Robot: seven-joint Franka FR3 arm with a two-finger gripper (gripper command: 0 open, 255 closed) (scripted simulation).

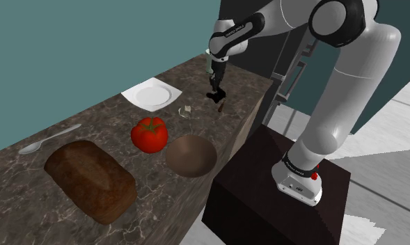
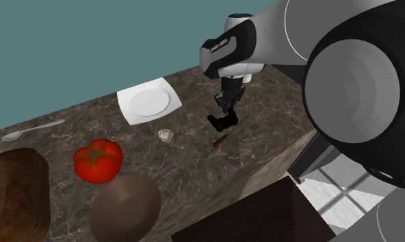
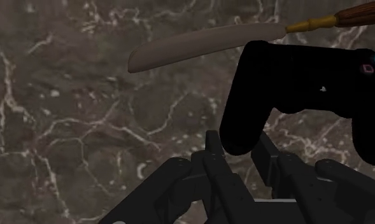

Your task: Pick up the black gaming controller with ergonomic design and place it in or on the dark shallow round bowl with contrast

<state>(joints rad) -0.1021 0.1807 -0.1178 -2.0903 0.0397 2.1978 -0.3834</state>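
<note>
Saw the pincer [image 3: 240, 151] closed narrow on one handle of the black controller [image 3: 307, 89], both fingers [image 3: 212, 147] pressed on that handle and the rest of the body sticking out to one side. Found the same grip in the second exterior view, with the controller [image 2: 223, 122] hanging under the pincer [image 2: 226, 110], seemingly lifted off the marble counter [image 2: 194, 165]. Noticed a knife [image 3: 205, 44] with brown handle lying just beyond the controller, near but apart. Located the dark brown bowl [image 1: 191, 154] well apart from the pincer, close at the counter edge that faces the stand [image 1: 280, 202], just beside a red tomato [image 1: 149, 133]. Saw bare marble between pincer and bowl, and that same edge near the pincer too. Found a white plate [image 1: 152, 94] on the pincer's other side, with a small pale lump [image 1: 186, 111] between plate and pincer.
</note>
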